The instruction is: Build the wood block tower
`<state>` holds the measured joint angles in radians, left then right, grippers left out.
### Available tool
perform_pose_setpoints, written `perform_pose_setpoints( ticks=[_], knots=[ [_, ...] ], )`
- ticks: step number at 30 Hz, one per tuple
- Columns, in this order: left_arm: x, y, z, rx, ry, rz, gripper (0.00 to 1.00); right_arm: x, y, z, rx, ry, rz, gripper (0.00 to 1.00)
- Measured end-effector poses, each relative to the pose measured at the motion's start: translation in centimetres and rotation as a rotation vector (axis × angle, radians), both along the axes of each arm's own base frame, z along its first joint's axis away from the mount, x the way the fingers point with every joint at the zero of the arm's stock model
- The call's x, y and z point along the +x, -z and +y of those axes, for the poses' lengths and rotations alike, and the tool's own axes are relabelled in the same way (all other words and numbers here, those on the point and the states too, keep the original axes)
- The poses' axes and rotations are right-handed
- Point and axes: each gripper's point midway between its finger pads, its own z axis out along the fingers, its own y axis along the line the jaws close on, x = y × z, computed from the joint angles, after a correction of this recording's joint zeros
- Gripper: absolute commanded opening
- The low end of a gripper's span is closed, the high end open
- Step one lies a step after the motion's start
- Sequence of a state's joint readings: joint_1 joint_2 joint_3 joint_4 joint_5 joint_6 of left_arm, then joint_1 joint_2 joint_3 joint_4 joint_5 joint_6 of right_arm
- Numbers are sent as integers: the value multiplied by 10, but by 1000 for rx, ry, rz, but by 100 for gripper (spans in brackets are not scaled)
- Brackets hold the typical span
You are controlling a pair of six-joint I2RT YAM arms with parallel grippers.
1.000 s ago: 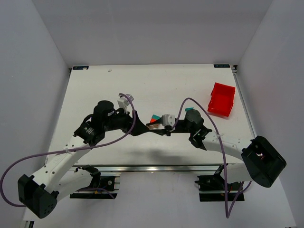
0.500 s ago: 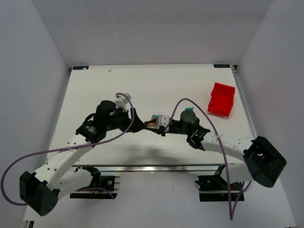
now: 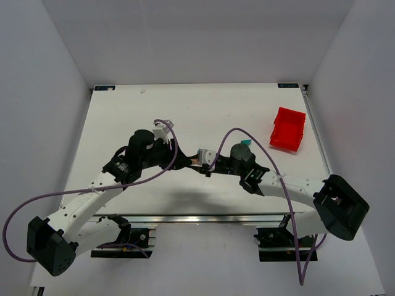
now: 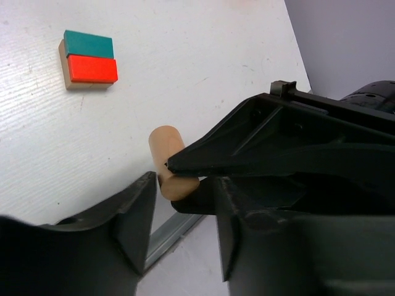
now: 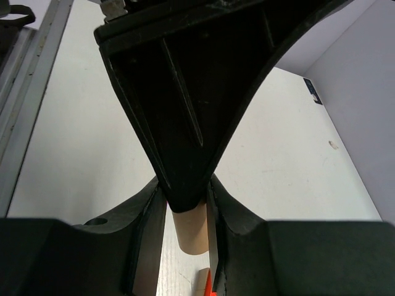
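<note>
The white table [image 3: 123, 111] carries everything. The left arm [image 3: 92, 197] and the right arm [image 3: 296, 188] reach from the near edge toward each other and meet a little before the middle of the table. A red bin [image 3: 287, 128] stands well apart from them, near the right edge.

The left claw [image 4: 183, 188] has its jaws half wide. One finger stands on each side of the near end of a tan wooden cylinder [image 4: 168, 154], and a thin gap shows beside the cylinder, so this claw does not grip it. The right claw [image 5: 185, 197] is narrow and holds the same cylinder. In the right wrist view its two fingers lie close against both sides of the cylinder, and the tip of the left claw comes down onto the cylinder between them.

The wood block tower [image 4: 89, 58] lies on the table beyond the two claws, apart from the cylinder. In the left wrist view it shows a teal piece and a red piece side by side and touching, with a tan block visible along their left and lower edges. In the top view most of it is hidden behind the right arm.
</note>
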<state>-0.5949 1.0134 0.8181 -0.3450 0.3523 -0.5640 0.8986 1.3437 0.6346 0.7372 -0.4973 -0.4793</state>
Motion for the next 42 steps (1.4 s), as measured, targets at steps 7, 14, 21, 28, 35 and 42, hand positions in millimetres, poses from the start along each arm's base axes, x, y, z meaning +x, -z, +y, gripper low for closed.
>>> perform_pose_setpoints(
  ticks=[7, 14, 21, 28, 35, 42],
  knots=[
    [9, 7, 0, 26, -35, -1, 41, 10, 6, 0, -10, 61, 9, 23],
    [19, 18, 0, 86, -68, 17, 49, 18, 15, 0, -32, 114, 16, 23],
    [24, 17, -5, 111, -73, 3, 33, 25, 17, -1, -38, 164, 11, 23],
    [29, 15, -10, 125, -63, -12, 23, 31, 14, -5, -6, 204, -4, 23],
    [32, 11, -11, 129, -70, -26, 0, 34, 11, -6, 8, 222, -8, 34],
    [26, -2, -19, 134, -46, -38, 0, 31, -8, -7, 63, 225, -18, 65]
  ],
)
